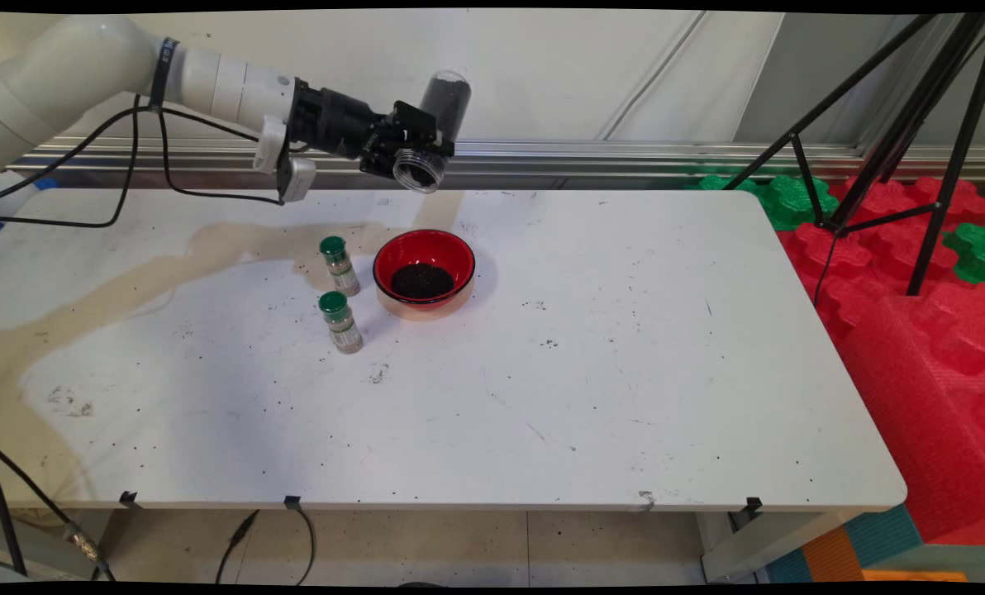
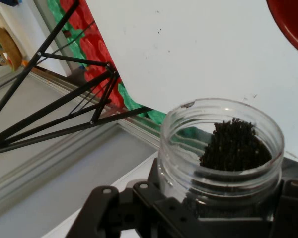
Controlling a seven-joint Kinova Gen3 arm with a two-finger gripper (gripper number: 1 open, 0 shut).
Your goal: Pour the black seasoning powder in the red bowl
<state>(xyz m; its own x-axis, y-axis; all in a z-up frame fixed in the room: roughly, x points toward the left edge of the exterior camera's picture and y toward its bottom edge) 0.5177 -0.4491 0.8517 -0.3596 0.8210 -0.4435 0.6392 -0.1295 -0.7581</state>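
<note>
The black two-finger gripper (image 1: 410,153) has its jaws clenched on a clear plastic jar (image 1: 432,132) of dark granules, tipped mouth-down above the red bowl (image 1: 424,273) on the white bench (image 1: 625,347), two green-capped bottles (image 1: 340,266) beside it.
</note>
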